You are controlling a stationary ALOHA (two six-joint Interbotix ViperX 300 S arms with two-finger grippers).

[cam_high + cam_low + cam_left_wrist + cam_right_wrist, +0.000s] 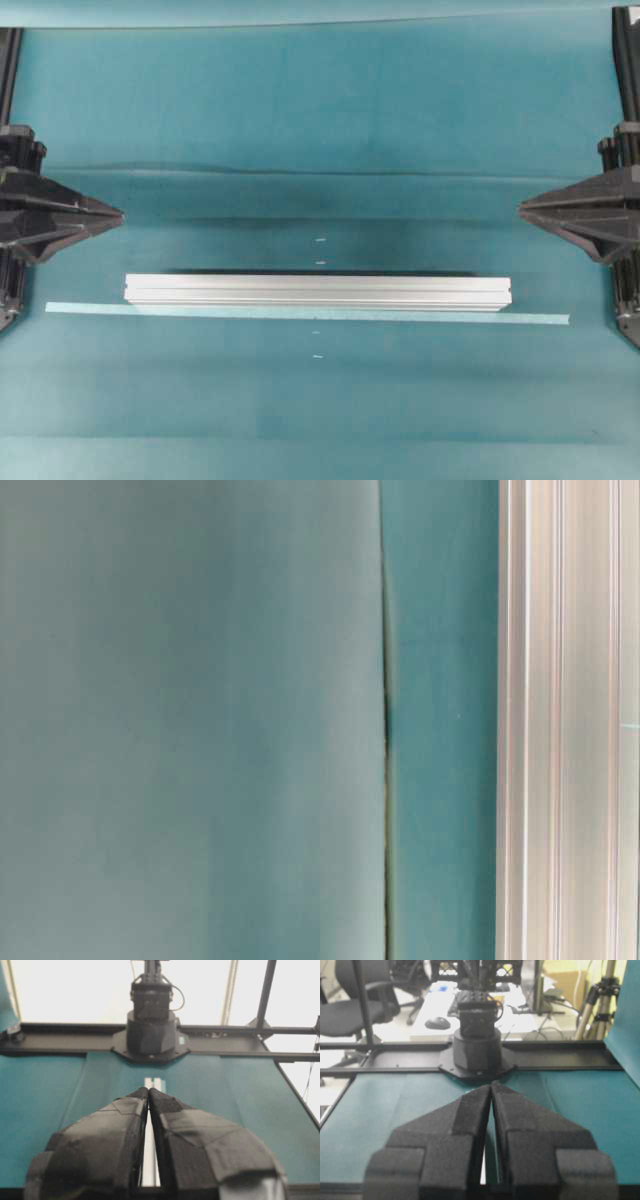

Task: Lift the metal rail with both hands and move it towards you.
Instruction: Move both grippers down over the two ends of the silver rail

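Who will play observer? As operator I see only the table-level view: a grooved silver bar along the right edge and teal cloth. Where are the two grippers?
Observer: In the overhead view the left gripper sits at the left edge and the right gripper at the right edge. Neither touches the metal rail.
Operator: Are their jaws open?
Observer: No. Each wrist view shows its jaws closed tip to tip, holding nothing.
Operator: Is anything lying beside the rail?
Observer: A pale tape strip runs right along the rail's lower edge in the overhead view and reaches past both its ends.
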